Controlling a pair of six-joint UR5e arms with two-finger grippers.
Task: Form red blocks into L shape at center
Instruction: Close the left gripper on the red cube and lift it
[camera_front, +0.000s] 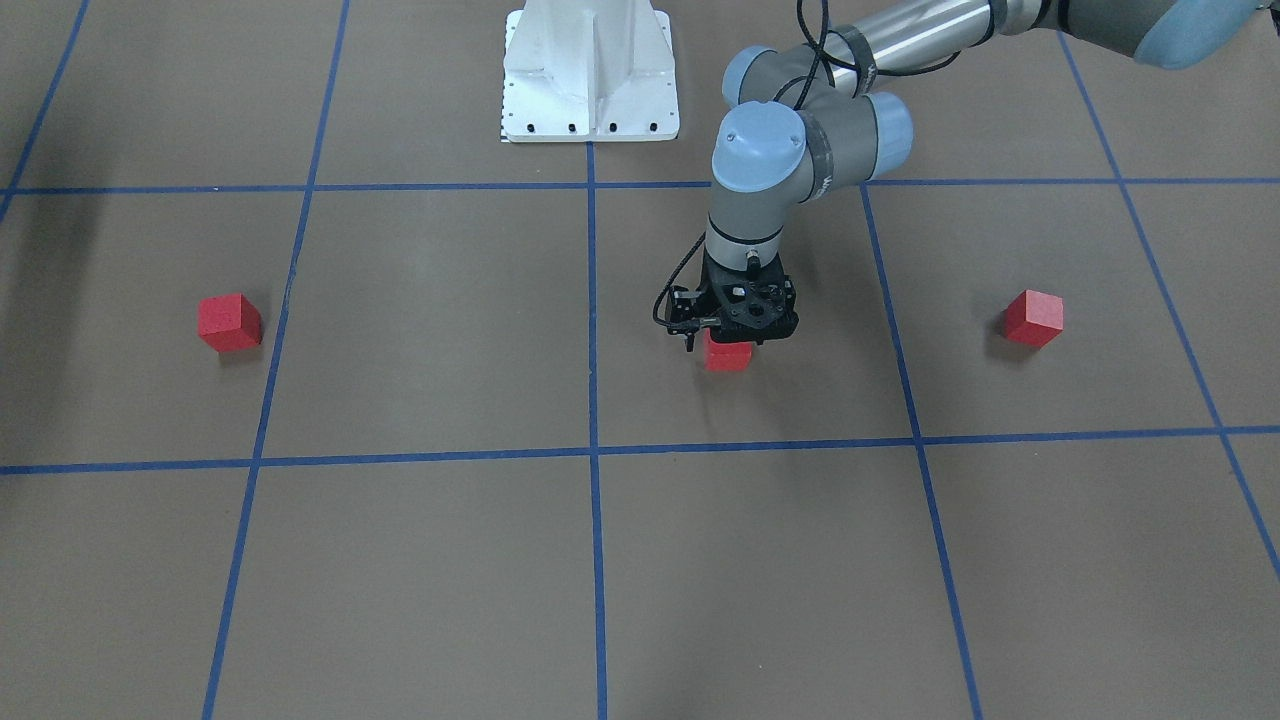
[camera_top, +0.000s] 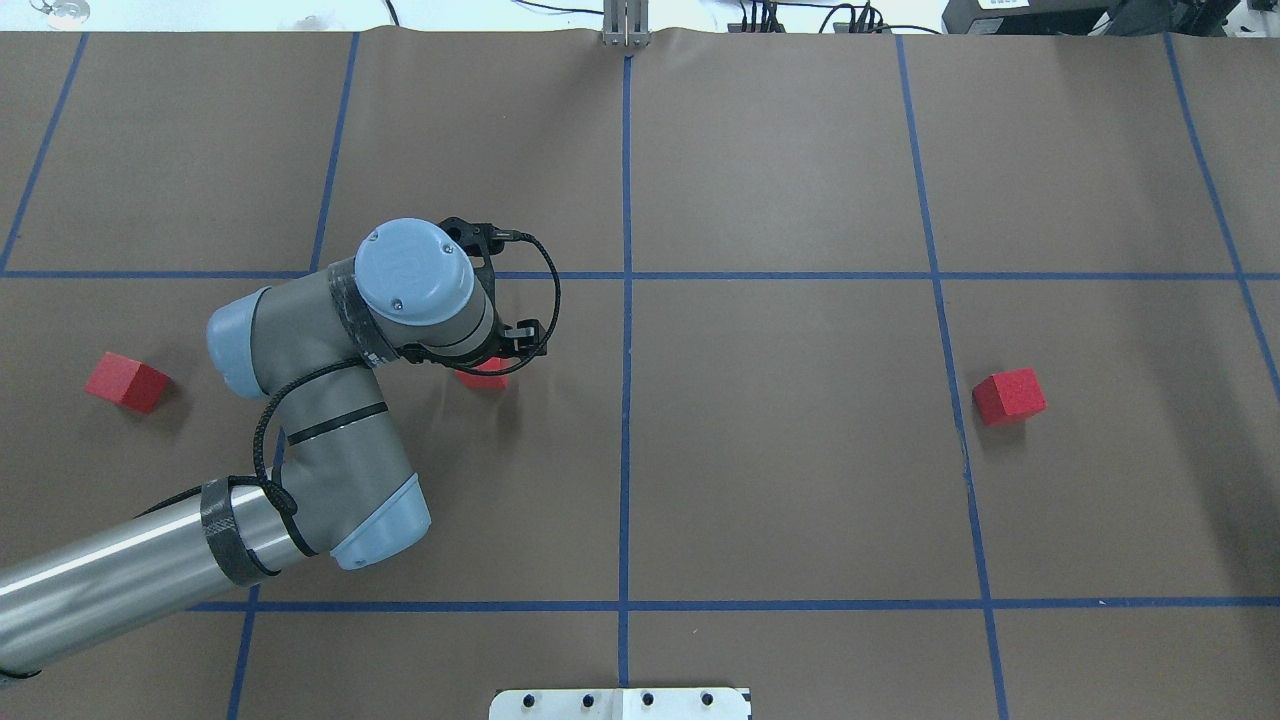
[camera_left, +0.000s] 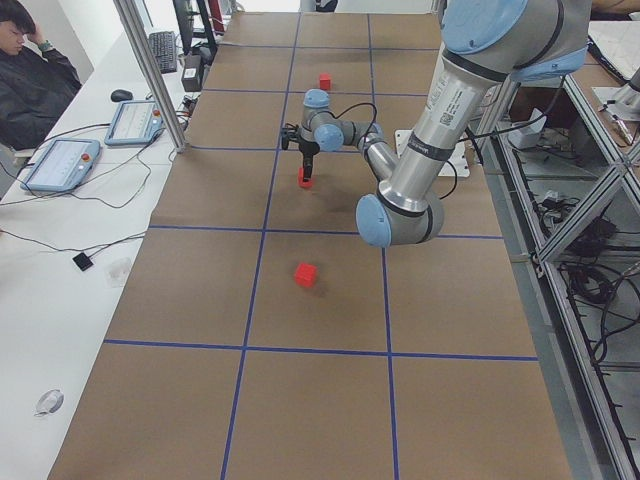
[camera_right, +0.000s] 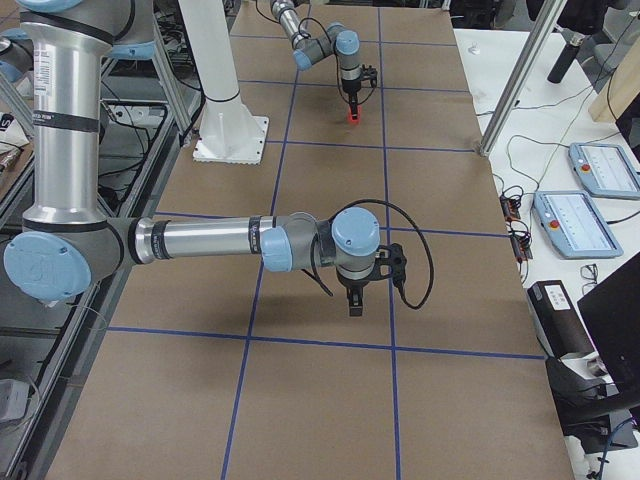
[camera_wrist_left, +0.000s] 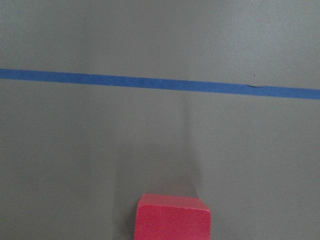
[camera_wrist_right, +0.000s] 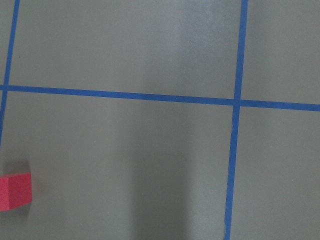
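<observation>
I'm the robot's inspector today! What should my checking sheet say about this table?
Surface: brown board with a grid of blue tape lines.
Job's things: three red blocks, all far apart, no L shape yet: left block, middle block, right block.
Clutter: nothing seen on the board.
Grippers: left gripper is right over the middle block, but I cannot tell if it is gripping. Right gripper hangs above the board; I cannot tell if it is open or shut.
Cables: black cable loops at the left wrist; second cable at the right wrist.
Surroundings: white base; side desk with screens and a seated person.
</observation>
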